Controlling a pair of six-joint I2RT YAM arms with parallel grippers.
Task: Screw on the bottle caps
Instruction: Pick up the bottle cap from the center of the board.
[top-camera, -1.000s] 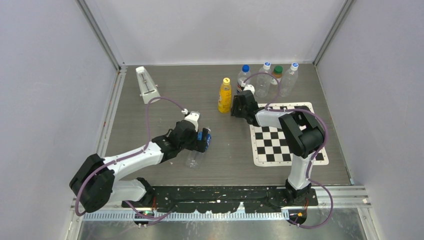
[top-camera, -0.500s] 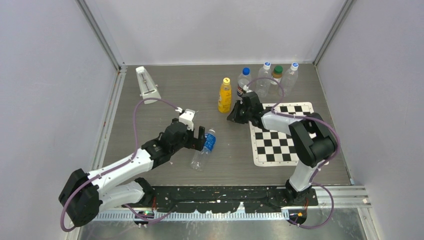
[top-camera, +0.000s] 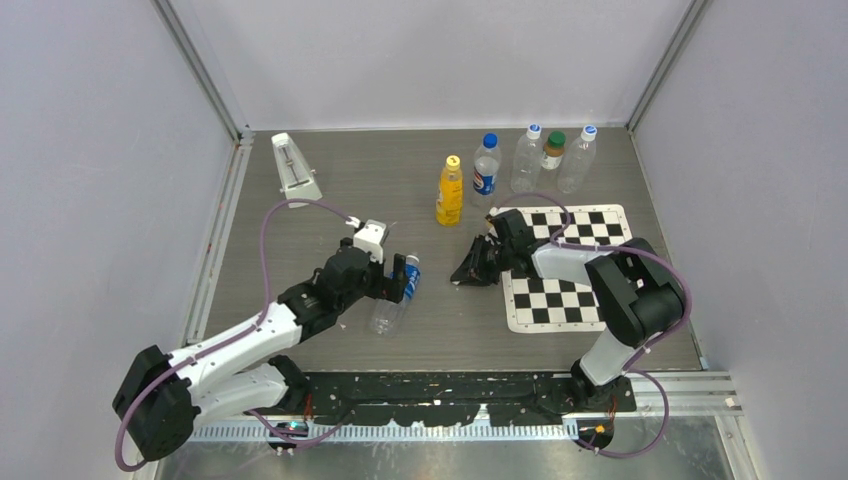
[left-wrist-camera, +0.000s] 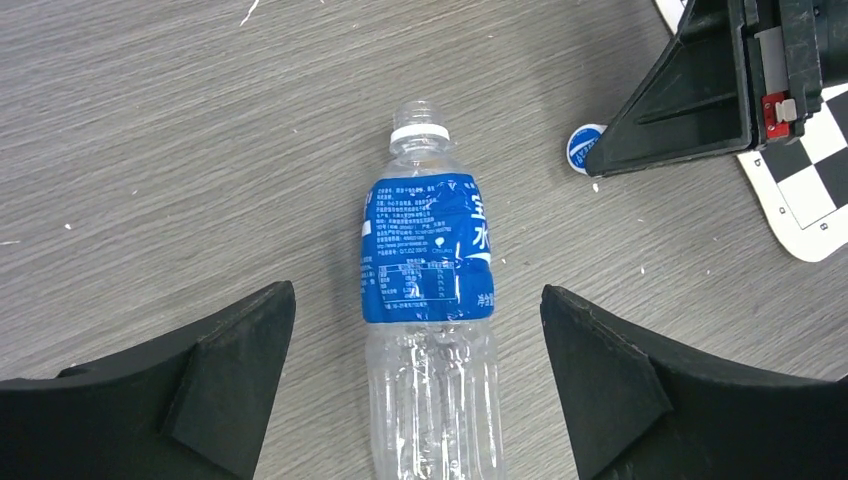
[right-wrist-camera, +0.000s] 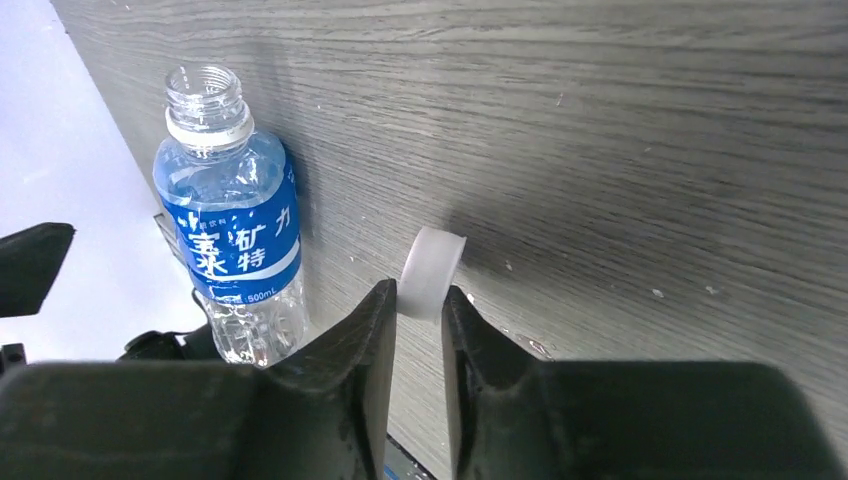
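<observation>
A clear bottle (top-camera: 393, 298) with a blue label lies on its side, its open neck (left-wrist-camera: 419, 118) without a cap. My left gripper (left-wrist-camera: 415, 300) hangs open over its body, one finger on each side, apart from it. My right gripper (right-wrist-camera: 420, 295) is shut on a small white bottle cap (right-wrist-camera: 432, 270), pinched edge-on between the fingertips. In the left wrist view that cap (left-wrist-camera: 582, 148) shows blue print on its face, just right of the bottle's neck. From the right wrist the bottle (right-wrist-camera: 232, 235) lies left of the cap.
Along the back stand a yellow bottle (top-camera: 450, 190), a blue-capped bottle (top-camera: 485, 165), two clear bottles (top-camera: 527, 158) (top-camera: 578, 158) and a green-capped one (top-camera: 553, 150). A checkerboard mat (top-camera: 590, 225) lies at the right, a white wedge-shaped object (top-camera: 295, 170) at the back left.
My right gripper has swung from the standing bottles forward and left, to beside the lying bottle's neck. My left gripper rose a little and stayed over the bottle.
</observation>
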